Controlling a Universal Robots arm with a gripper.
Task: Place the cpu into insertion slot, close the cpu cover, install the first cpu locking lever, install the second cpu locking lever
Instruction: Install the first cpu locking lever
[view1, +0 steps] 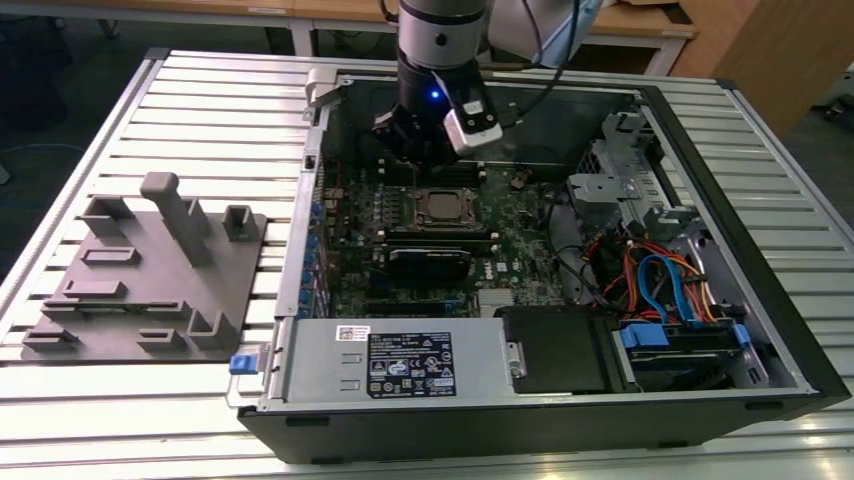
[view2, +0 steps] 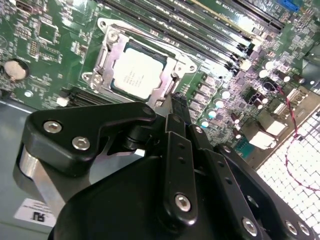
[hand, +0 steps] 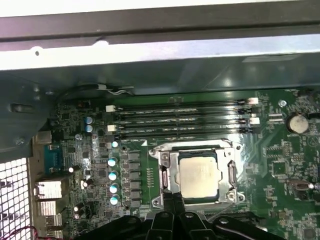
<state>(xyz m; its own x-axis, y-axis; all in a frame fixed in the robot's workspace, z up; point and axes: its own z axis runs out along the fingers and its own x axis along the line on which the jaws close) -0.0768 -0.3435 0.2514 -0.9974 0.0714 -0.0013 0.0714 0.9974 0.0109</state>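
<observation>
The chip (hand: 200, 175) already sits in the socket (hand: 161, 197), its dull silver top facing up, so I judge the first step to be finished. In the exterior view the socket is in the far half of the green board (view1: 521, 250), about the middle of the open computer case (view1: 747, 300).

The cover (hand: 227, 150), a thin silver frame, seems to lie flat around the chip and not to stand up, so the second step also looks done.

The two locking levers are too thin for me to tell if they are hooked. I would treat this part of the task as open.

The claw (hand: 172, 196) is narrow, with its two fingers pressed together and nothing visible between them. Its tip is just beside one edge of the socket frame, perhaps touching it, and low over the board.

At the exterior view's left, a grey tray (view1: 134, 280) with holders stands well apart from the case.
</observation>
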